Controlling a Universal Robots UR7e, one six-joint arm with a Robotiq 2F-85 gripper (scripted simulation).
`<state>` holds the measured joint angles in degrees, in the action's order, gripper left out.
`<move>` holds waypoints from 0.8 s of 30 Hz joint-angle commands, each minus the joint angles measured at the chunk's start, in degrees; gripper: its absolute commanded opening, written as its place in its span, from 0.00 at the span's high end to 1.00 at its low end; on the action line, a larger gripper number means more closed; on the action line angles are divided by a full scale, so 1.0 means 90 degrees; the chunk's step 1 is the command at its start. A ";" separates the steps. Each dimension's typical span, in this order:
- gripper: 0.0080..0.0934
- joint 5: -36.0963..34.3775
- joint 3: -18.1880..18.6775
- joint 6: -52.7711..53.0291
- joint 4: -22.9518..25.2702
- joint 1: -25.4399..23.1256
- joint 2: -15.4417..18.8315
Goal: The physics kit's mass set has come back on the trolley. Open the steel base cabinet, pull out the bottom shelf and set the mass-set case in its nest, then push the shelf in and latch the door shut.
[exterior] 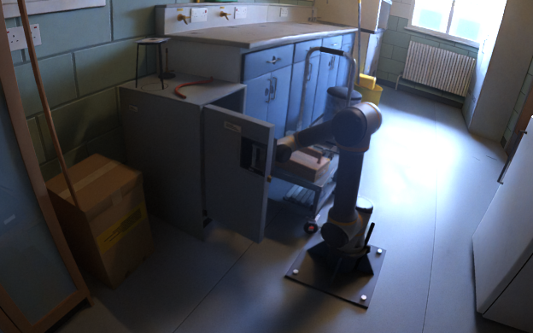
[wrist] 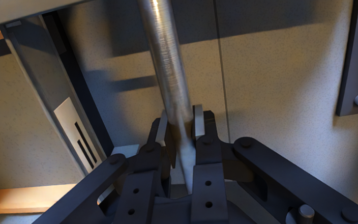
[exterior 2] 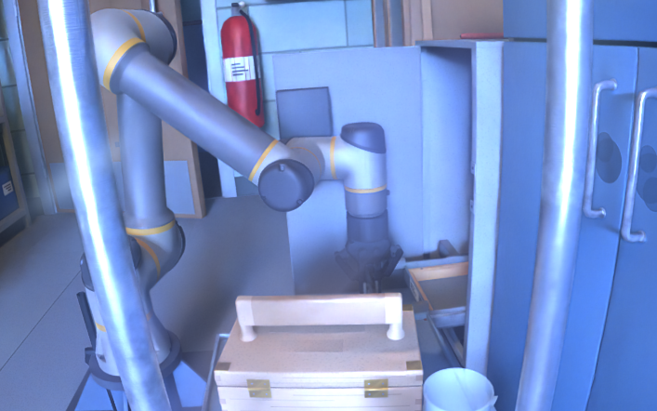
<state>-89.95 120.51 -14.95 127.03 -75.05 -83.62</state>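
The shelf's steel pull bar runs up the wrist camera's view, and my gripper is closed around it, pointing down low in front of the open cabinet. The bottom shelf, with its wood-edged nest, stands drawn partway out of the steel base cabinet. The cabinet door stands swung wide open. The wooden mass-set case, with a long top handle and brass hinges, sits on the trolley just beside the shelf. From the side camera the open door hides my gripper.
Blue lab cupboards stand behind the cabinet and trolley. A white cup sits on the trolley beside the case. The trolley's upright tubes cross the second side camera's view. A cardboard box sits left of the cabinet.
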 commanded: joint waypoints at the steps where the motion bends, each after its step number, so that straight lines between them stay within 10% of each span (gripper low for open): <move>1: 1.00 -0.0005 0.0097 -0.0022 -0.0002 0.0021 -0.0094; 24: 1.00 -0.0005 0.2269 -0.0799 -0.0328 0.0799 -0.2593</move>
<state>-89.96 141.05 -22.19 124.12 -67.81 -107.05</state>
